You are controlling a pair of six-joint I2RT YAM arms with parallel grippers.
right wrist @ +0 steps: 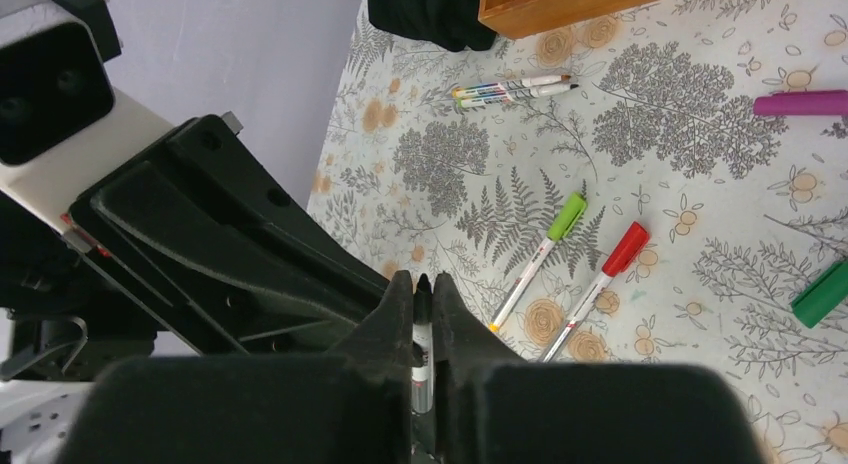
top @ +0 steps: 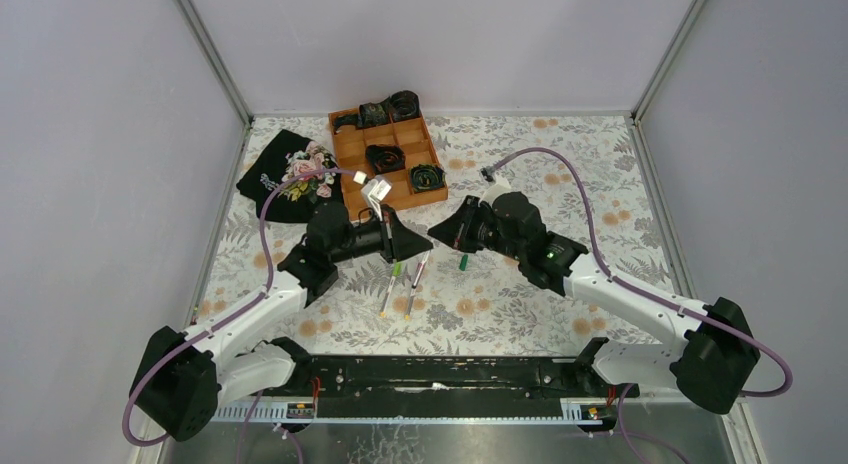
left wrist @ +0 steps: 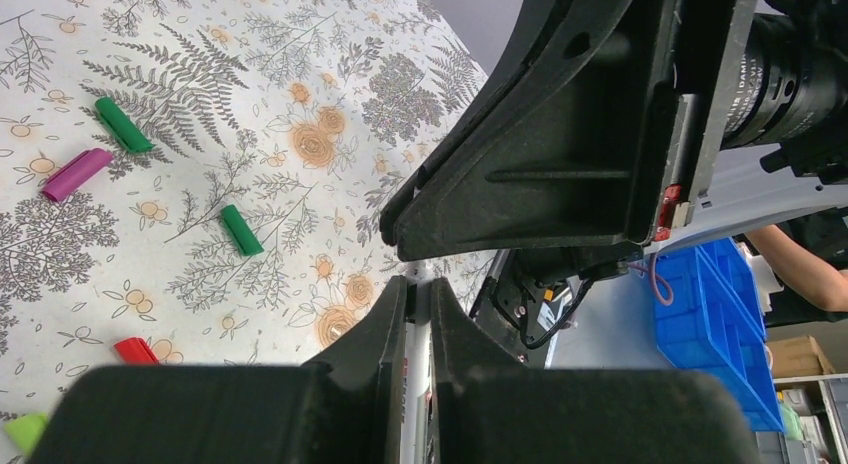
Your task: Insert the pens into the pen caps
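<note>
My left gripper (left wrist: 420,284) is shut on a thin white pen (left wrist: 420,329) with red print that runs along its fingers. Facing it tip to tip above the table's middle (top: 405,246), my right gripper (right wrist: 422,280) is shut on a pen (right wrist: 422,329) with a black tip; I cannot tell whether both hold one pen. On the cloth lie a pen with a lime green cap (right wrist: 566,216) on it and another with a red cap (right wrist: 625,248) on it. Loose pen caps lie nearby: magenta (right wrist: 800,104), dark green (right wrist: 822,294), and another dark green (left wrist: 123,124).
Two uncapped pens (right wrist: 515,87) lie side by side near the black floral pouch (top: 290,174). Behind the grippers stands a wooden tray (top: 345,134) holding black coiled items. Grey walls close in the patterned table on three sides.
</note>
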